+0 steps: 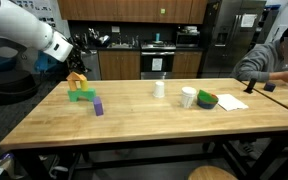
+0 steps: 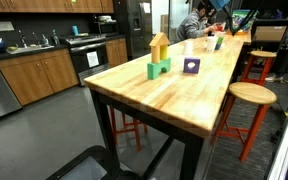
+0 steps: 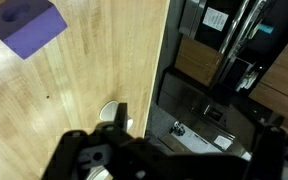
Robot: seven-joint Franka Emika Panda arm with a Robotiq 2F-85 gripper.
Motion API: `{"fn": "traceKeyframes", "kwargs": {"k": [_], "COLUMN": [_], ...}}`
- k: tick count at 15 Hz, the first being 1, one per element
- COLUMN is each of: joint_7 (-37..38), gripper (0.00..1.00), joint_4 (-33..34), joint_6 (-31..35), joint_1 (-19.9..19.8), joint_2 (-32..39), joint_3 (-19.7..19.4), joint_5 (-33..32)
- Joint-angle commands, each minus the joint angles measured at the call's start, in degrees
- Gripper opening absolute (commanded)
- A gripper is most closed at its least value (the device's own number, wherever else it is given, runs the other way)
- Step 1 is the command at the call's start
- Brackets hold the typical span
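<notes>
My gripper (image 1: pixel 70 52) hangs open above the left end of the wooden table (image 1: pixel 144 125), with nothing between its fingers. Roughly below it stands a green arch block (image 1: pixel 81 96) with a small orange and yellow tower (image 1: pixel 77 79) on it, and a purple block (image 1: pixel 98 105) lies beside them. These also show in an exterior view as the green block (image 2: pixel 159 68), the tower (image 2: pixel 159 46) and the purple block (image 2: pixel 191 66). In the wrist view the gripper (image 3: pixel 189 145) is a dark shape over the table edge, with the purple block (image 3: pixel 26 22) at the top left.
Two white cups (image 1: pixel 159 88) (image 1: pixel 188 97), a green bowl (image 1: pixel 206 99) and a sheet of paper (image 1: pixel 231 101) sit towards the right of the table. A person (image 1: pixel 279 55) sits at the far right end. A wooden stool (image 2: pixel 250 95) stands beside the table.
</notes>
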Motion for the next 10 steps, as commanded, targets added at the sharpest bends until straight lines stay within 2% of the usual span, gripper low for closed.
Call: {"fn": "traceKeyframes", "kwargs": {"k": [1,5,10], "joint_7": [0.40,0.39,0.40], "gripper": [1.00,1.00,1.00], "joint_4": [-0.38,-0.47,-0.46], "joint_6": [-4.79,-6.54,-6.52], "joint_1": [-3.12,-4.87,-4.90], "joint_2": [3.83,5.23,5.30], "joint_3": [1.13,2.12,2.25], "joint_5": [1.55,1.50,1.49]}}
